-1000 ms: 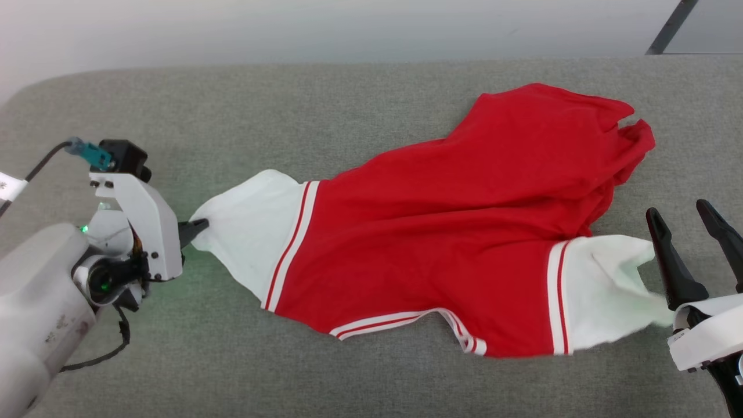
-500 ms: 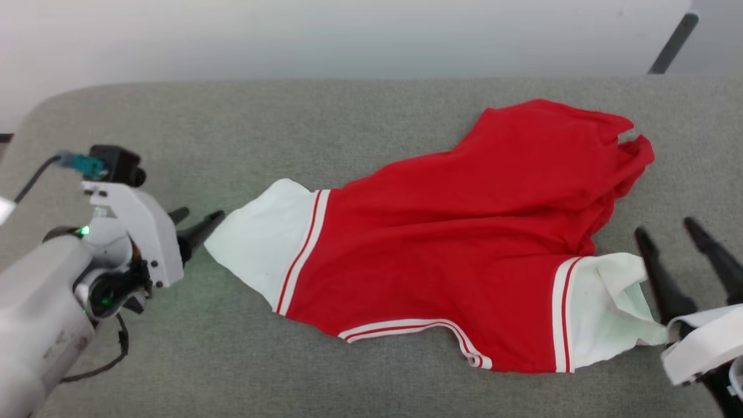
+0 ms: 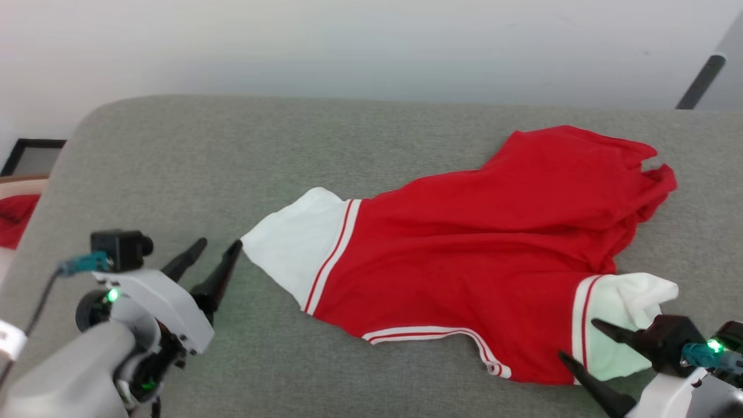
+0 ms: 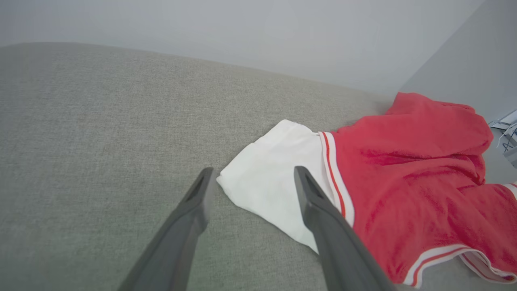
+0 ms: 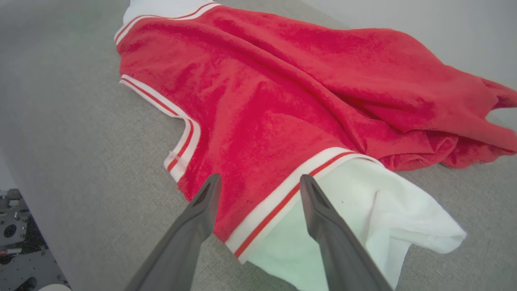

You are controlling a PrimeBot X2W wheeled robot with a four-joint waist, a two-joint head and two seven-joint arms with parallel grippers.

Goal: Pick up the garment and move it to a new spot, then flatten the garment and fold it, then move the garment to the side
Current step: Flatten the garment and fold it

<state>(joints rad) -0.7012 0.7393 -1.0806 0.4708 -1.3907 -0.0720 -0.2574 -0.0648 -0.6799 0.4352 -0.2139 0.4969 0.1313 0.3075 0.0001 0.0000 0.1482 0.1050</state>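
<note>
The garment is a red shirt with white sleeves and red-and-white striped trim. It lies spread and wrinkled on the grey padded table, its far right end bunched. My left gripper is open just left of the left white sleeve; in the left wrist view the sleeve's corner lies between the fingertips of the left gripper. My right gripper is open at the garment's near right. Its fingers point left over the striped trim by the right sleeve, where the right gripper holds nothing.
The table's rounded corner is at the far left, with a pale wall behind. A dark slanted pole stands at the upper right. Something red lies off the table's left edge. Bare grey surface lies left of and in front of the garment.
My left gripper has opened, let go of the left sleeve and drawn back. My right gripper has turned its fingers leftward over the right sleeve trim. The head camera has shifted.
</note>
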